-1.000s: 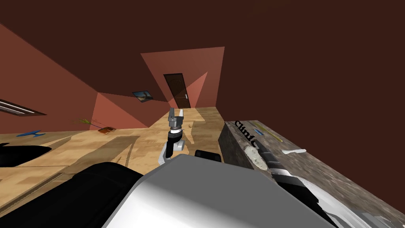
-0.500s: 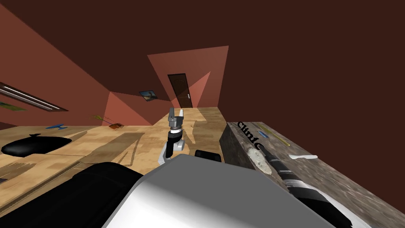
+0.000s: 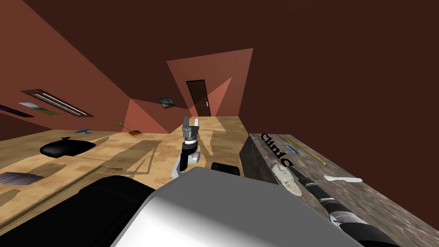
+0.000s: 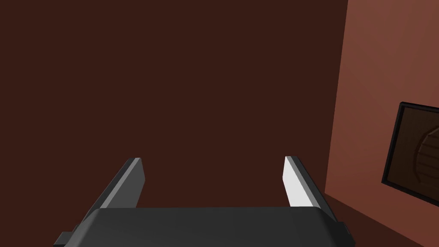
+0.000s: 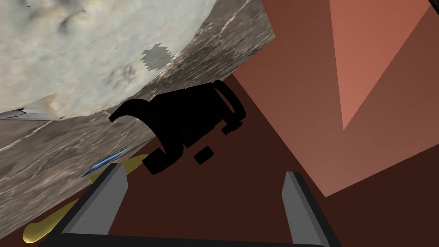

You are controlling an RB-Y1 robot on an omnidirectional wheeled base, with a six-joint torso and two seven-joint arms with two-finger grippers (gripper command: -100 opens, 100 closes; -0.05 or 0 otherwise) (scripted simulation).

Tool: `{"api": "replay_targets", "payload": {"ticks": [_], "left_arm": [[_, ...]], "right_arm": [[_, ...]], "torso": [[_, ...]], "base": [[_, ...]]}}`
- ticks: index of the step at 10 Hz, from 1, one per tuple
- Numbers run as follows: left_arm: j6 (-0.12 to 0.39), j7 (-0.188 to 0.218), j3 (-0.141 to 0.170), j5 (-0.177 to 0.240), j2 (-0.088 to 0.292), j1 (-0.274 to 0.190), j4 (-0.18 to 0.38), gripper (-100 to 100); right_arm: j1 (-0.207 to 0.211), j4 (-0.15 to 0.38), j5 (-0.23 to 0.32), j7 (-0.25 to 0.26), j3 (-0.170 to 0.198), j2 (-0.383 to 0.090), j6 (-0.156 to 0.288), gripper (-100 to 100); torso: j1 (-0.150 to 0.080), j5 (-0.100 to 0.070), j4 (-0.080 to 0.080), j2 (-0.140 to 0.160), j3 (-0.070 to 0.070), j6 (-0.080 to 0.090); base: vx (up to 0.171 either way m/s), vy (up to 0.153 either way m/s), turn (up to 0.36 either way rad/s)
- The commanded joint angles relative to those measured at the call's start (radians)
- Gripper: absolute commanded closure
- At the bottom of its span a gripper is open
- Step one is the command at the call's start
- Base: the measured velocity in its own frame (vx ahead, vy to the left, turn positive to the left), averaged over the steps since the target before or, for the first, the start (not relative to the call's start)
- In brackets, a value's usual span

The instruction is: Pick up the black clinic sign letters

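A mottled grey-brown counter [image 3: 377, 206] runs along the robot's right. A pale, rough round slab [image 3: 286, 179] lies on its near end. Just beyond, the black clinic letters [image 3: 276, 150] sit at the counter's edge. The right arm [image 3: 330, 200] reaches over the slab, jaws wide, letters ahead and untouched. The left arm [image 3: 188, 146] is raised, jaws wide too.

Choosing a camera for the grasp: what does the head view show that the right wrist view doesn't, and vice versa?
Head view adds the left gripper, the door and a white utensil on the counter. Right wrist view adds the right gripper, open, short of the black letters. Both share those letters, the counter and a pale round slab.
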Motion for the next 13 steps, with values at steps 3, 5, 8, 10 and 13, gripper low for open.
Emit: {"api": "replay_targets", "payload": {"ticks": [3, 5, 8, 10, 13], "left_arm": [[0.000, 0.000, 0.000, 0.000, 0.000, 0.000, 0.000, 0], [0.000, 0.000, 0.000, 0.000, 0.000, 0.000, 0.000, 0], [0.000, 0.000, 0.000, 0.000, 0.000, 0.000, 0.000, 0], [0.000, 0.000, 0.000, 0.000, 0.000, 0.000, 0.000, 0], [0.000, 0.000, 0.000, 0.000, 0.000, 0.000, 0.000, 0]], "right_arm": [[0.056, 0.050, -0.007, 0.008, -0.005, -0.098, -0.019, -100], [0.090, 0.084, -0.012, 0.012, -0.005, -0.153, -0.028, -100], [0.154, 0.149, -0.022, 0.018, 0.001, -0.241, -0.049, -100], [0.184, 0.180, -0.026, 0.021, 0.008, -0.296, -0.059, -100], [0.212, 0.211, -0.031, 0.023, 0.017, -0.354, -0.070, -100]], "torso": [[0.000, 0.000, 0.000, -0.001, 0.000, 0.000], [0.000, 0.000, 0.000, -0.001, -0.001, 0.000], [0.001, 0.000, 0.000, -0.002, -0.001, 0.000], [0.001, 0.000, 0.000, -0.002, -0.001, 0.000], [0.001, 0.000, -0.001, -0.004, -0.002, 0.000]], "base": [[0.016, 0.016, 0.097], [0.029, 0.017, 0.086], [0.038, 0.024, 0.102], [0.050, 0.024, 0.089], [0.059, 0.018, 0.067]]}}
